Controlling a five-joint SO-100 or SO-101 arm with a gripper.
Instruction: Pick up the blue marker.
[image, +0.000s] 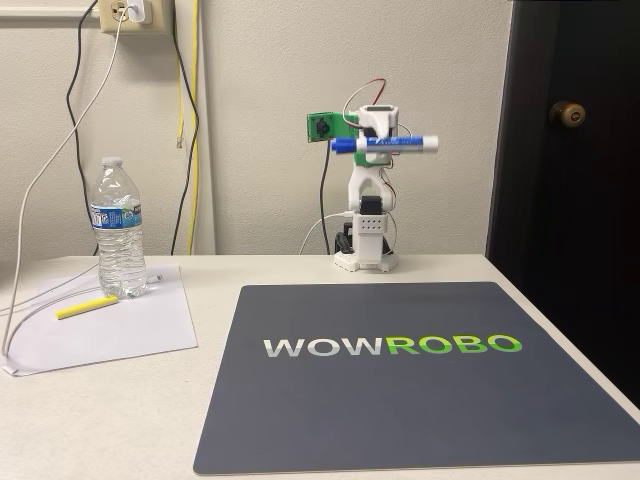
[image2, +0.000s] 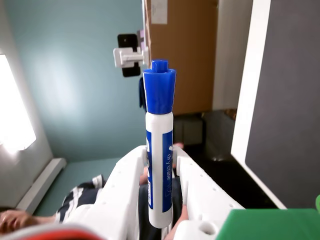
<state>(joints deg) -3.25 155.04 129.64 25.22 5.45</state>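
The blue marker (image: 385, 144) sat clamped crosswise in the jaws of the gripper (image: 376, 136), high above the far surface (image: 300, 270). Its long axis ran level, cap left in the fixed view.

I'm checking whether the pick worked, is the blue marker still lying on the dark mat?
No, in the fixed view the blue marker is held level in the gripper well above the mat.

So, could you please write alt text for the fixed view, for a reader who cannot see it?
A small white robot arm at the back of a table holds the blue marker level in its end effector, high above a dark WOWROBO mat. At the left, a water bottle and a yellow highlighter rest on white paper.
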